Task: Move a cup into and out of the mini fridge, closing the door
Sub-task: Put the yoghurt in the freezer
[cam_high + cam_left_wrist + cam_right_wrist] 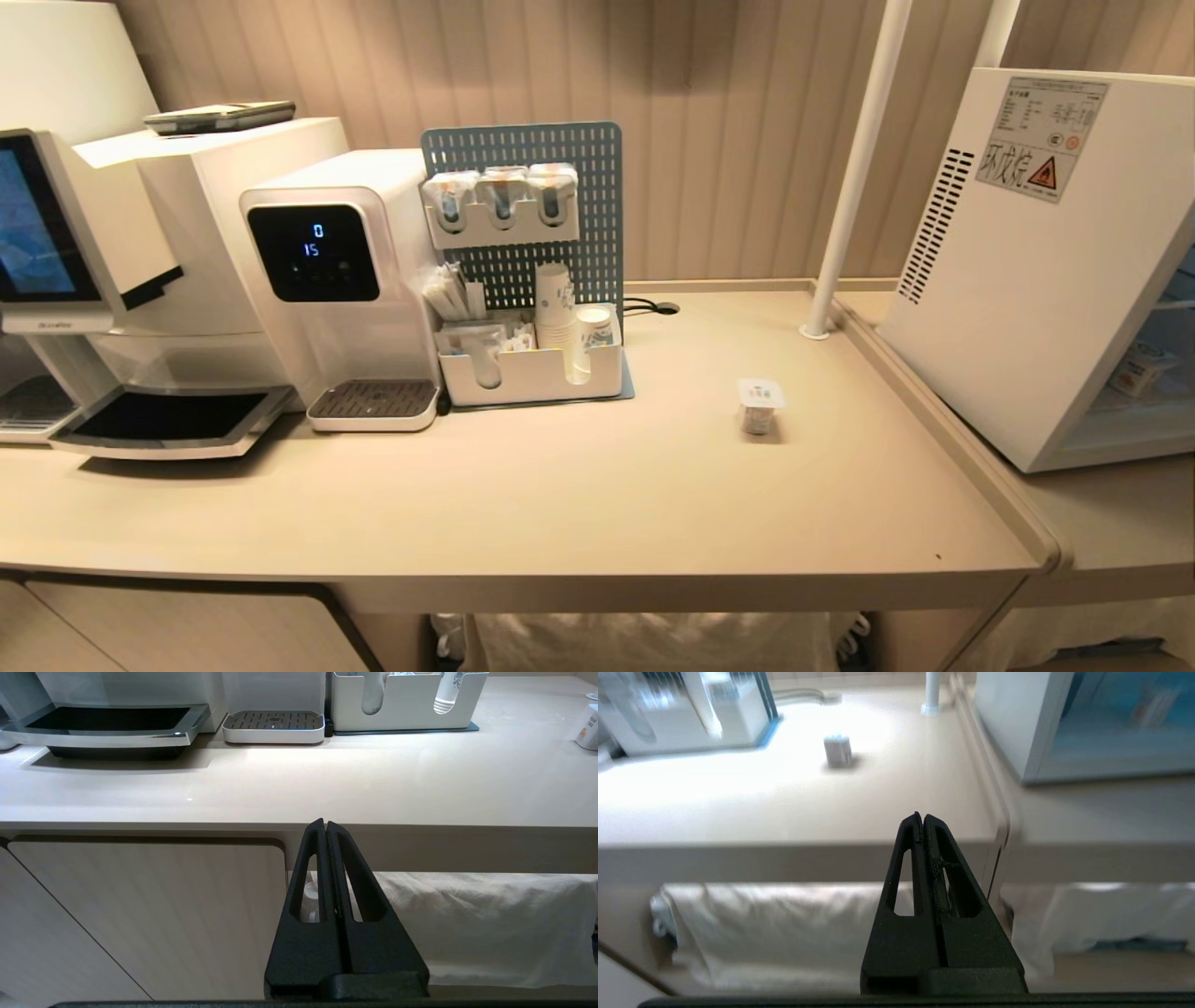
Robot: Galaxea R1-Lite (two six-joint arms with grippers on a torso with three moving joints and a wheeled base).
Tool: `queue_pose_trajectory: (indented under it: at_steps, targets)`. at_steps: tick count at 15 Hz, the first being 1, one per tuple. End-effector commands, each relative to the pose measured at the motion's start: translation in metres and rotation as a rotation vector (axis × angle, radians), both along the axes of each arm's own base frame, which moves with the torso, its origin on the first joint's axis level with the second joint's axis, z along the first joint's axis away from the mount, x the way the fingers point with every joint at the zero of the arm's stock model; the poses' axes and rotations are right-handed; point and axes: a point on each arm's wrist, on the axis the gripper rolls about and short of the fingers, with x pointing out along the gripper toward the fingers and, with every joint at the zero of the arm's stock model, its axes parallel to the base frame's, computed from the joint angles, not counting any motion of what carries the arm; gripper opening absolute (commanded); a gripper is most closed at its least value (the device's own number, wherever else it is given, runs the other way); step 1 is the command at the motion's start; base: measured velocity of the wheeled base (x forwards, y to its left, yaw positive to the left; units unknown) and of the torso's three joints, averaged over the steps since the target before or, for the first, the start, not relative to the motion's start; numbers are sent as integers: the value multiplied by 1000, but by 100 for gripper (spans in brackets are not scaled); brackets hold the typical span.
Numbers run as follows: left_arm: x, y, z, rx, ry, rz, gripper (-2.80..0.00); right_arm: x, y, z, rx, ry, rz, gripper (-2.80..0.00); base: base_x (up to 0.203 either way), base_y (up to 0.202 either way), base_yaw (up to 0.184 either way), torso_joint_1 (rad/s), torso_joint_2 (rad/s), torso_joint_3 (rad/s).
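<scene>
We see our left hand (pixel 325 822), matte black wedge-shaped fingers with long slotted cut-outs, our right hand (pixel 922 815) alike, a frayed dark thread along its seam

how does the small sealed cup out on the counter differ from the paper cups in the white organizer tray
The small foil-lidded cup stands alone on the open beige counter; the white paper cups are stacked in the white organizer tray. The small cup is short and sealed; the stack is taller, with blue print. Both stand upright.
</scene>
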Motion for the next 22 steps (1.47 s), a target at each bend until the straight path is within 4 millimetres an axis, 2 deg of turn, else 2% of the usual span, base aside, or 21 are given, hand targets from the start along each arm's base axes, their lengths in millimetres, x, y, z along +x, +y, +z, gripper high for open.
queue_pose_trajectory:
  at_steps: [1, 2, 4, 5, 6, 8, 9, 14, 18, 19, 22]
  targets:
    - [0, 0, 0, 0, 1, 1, -280, 6, 0, 50, 18, 1, -1, -280, 0, 0, 0, 0, 0, 0]
    - [0, 0, 0, -2, 1, 1, -280, 19, 0, 82, 40, 32, -2, -280, 0, 0, 0, 0, 0, 0]
    - [0, 0, 0, -2, 1, 1, -280, 61, 0, 124, 65, 135, 6, -280, 0, 0, 0, 0, 0, 0]
    - [0, 0, 0, -2, 1, 1, -280, 86, 0, 132, 65, 208, 30, -280, 0, 0, 0, 0, 0, 0]
    - [0, 0, 0, -2, 1, 1, -280, 112, 2, 131, 59, 298, 85, -280, 0, 0, 0, 0, 0, 0]
    - [0, 0, 0, -3, 1, 3, -280, 159, 2, 108, 47, 435, 232, -280, 0, 0, 0, 0, 0, 0]
    - [0, 0, 0, -4, 1, 3, -280, 181, 1, 87, 34, 467, 296, 0, 0, 0, 0, 0, 0, 0]
    - [0, 0, 0, -8, 1, 3, -280, 282, -15, -18, -1, 454, 381, 0, 0, 0, 0, 0, 0, 0]
    - [0, 0, 0, -8, 1, 3, -280, 331, -21, -107, -69, 450, 332, 0, 0, 0, 0, 0, 0, 0]
    - [0, 0, 0, -8, 1, 3, -280, 344, -20, -120, -100, 418, 321, 0, 0, 0, 0, 0, 0, 0]
    - [0, 0, 0, -8, 1, 3, -280, 394, 1, -125, -193, 248, 293, 0, 0, 0, 0, 0, 0, 0]
